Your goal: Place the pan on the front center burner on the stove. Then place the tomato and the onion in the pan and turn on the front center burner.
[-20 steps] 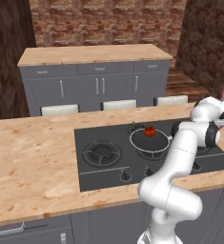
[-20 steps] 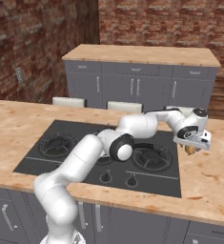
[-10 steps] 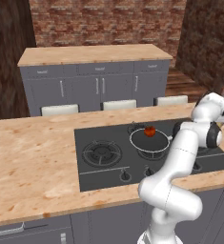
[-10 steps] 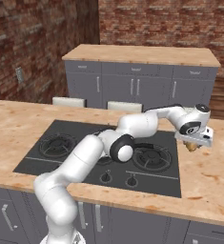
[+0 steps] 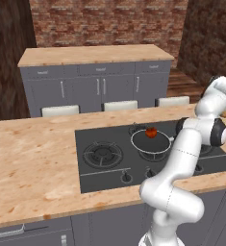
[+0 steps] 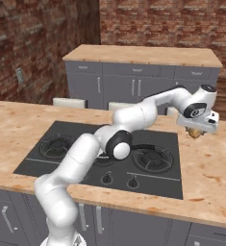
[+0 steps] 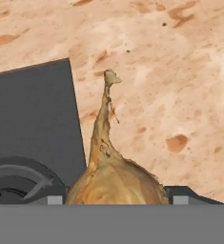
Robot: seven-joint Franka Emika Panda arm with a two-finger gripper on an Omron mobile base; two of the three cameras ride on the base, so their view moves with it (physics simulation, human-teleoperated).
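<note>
The pan [image 5: 152, 142] sits on the front center burner of the stove [image 5: 100, 168], its dark handle pointing toward the right edge of the cooktop, and the tomato [image 5: 151, 132] already rests inside it near the far rim, so two of the placing steps look done. What is left is the onion [image 7: 114, 178], and that is why the arm reaches far out over the wooden counter [image 6: 215, 163] just past the right edge of the stove. In the hand view the onion sits right between the two dark fingertips, its tan bulb spanning the gap from one tip to the other and its long dried stalk pointing away from the camera, with bare counter beyond it and a corner of the cooktop and the rim of a burner [image 7: 18, 178] off to one side. The gripper [image 6: 197, 130] is part-way closed and clamped on the onion, judging by how the tips meet the bulb on both sides. The right base view adds what the hand view cannot: the onion hangs under the hand, seemingly lifted clear of the counter top, though the gap is too small to be sure of. The left base view gives the pan and tomato plainly, while there the hand is at the right edge of the picture with only a sliver of tan beside it. The next move would be to carry the onion back across to the pan.
</note>
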